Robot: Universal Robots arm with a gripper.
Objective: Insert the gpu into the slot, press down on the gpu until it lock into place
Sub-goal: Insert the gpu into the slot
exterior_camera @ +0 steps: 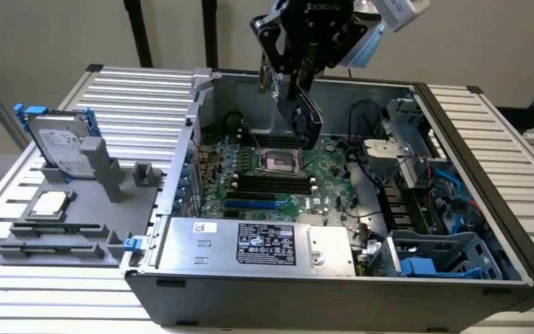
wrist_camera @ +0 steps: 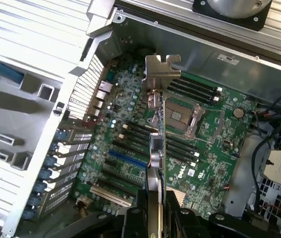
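Hanging edge-on, the gpu (exterior_camera: 307, 117) looks thin, black.

I see a black gpu (exterior_camera: 308, 118), a green motherboard (exterior_camera: 281, 184) with one blue slot (exterior_camera: 251, 206), and a silver power supply (exterior_camera: 202, 243).

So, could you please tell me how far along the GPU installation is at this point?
Done: the gpu is picked up, clamped edge-on in the gripper. In hand: it hangs over the motherboard inside the open case, apparently clear of the slots. Left: it is not yet seated in a slot or pressed down to lock.
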